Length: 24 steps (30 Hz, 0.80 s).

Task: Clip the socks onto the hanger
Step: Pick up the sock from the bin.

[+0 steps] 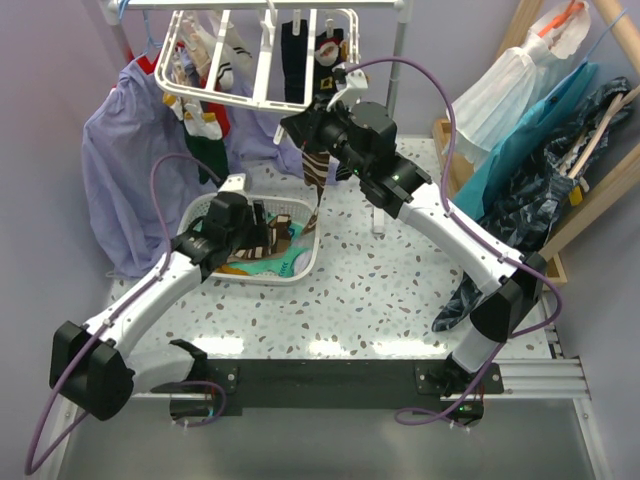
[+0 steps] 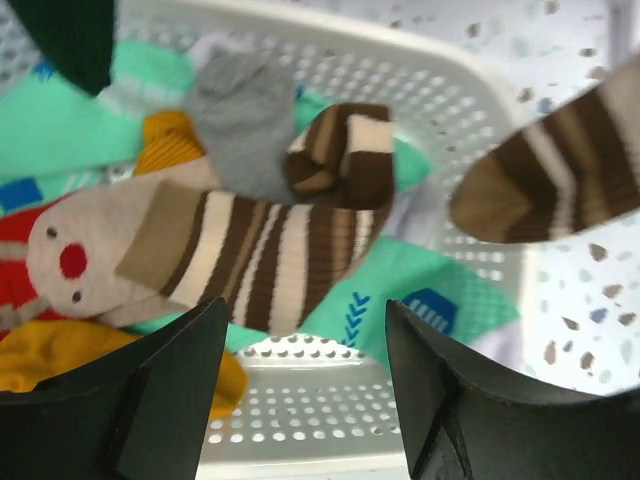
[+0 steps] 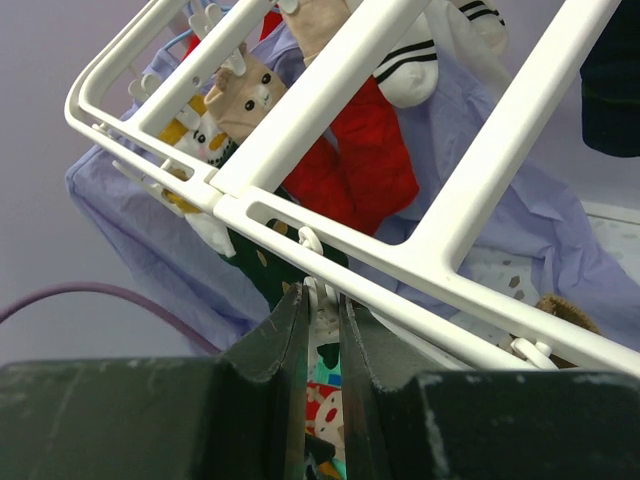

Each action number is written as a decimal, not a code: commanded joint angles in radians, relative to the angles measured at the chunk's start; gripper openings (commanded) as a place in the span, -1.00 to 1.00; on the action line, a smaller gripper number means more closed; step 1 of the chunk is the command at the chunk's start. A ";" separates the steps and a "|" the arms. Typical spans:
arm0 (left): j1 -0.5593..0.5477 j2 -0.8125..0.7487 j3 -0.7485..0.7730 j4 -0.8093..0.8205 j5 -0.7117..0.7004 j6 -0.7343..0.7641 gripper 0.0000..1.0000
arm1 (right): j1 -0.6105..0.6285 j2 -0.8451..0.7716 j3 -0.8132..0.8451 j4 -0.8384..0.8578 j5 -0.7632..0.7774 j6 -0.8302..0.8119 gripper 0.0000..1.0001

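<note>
The white hanger (image 1: pixel 255 95) hangs at the back with several socks clipped to it; its bars (image 3: pixel 330 240) cross the right wrist view. My right gripper (image 1: pixel 303 130) is shut on a small white clip (image 3: pixel 322 297) under the hanger's near bar. A brown-cream striped sock (image 1: pixel 315 172) dangles just below it and also shows in the left wrist view (image 2: pixel 560 170). My left gripper (image 1: pixel 265 233) is open and empty (image 2: pixel 305 370), hovering over the basket (image 1: pixel 300 272). Its matching striped sock (image 2: pixel 270 250) lies there among teal, grey, orange and red socks.
A lavender shirt (image 1: pixel 130 170) hangs behind the basket at the left. More clothes (image 1: pixel 540 170) hang on a wooden rack at the right, one trailing onto the speckled table (image 1: pixel 380 290). The rail's pole (image 1: pixel 400 50) stands behind my right arm.
</note>
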 commanded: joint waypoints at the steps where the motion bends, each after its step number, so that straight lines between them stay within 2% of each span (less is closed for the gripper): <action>1: 0.102 0.006 -0.054 -0.043 -0.019 -0.162 0.36 | -0.003 -0.013 -0.004 0.033 -0.010 -0.023 -0.74; 3: 0.174 0.022 -0.086 0.003 0.044 -0.214 0.34 | -0.003 -0.011 -0.004 0.031 -0.016 -0.025 -0.74; 5: 0.197 0.043 -0.116 0.029 0.040 -0.239 0.33 | -0.004 -0.013 -0.006 0.031 -0.016 -0.029 -0.74; 10: 0.202 0.135 -0.090 0.033 0.000 -0.302 0.21 | -0.003 -0.020 -0.023 0.031 -0.009 -0.034 -0.74; 13: 0.203 0.170 -0.073 0.024 -0.040 -0.359 0.02 | -0.004 -0.020 -0.023 0.031 -0.012 -0.034 -0.74; 16: 0.202 0.195 -0.054 -0.008 -0.088 -0.429 -0.08 | -0.003 -0.019 -0.023 0.033 -0.015 -0.031 -0.74; 24: 0.202 0.290 -0.016 0.010 -0.126 -0.501 -0.07 | -0.003 -0.017 -0.033 0.054 -0.021 -0.023 -0.74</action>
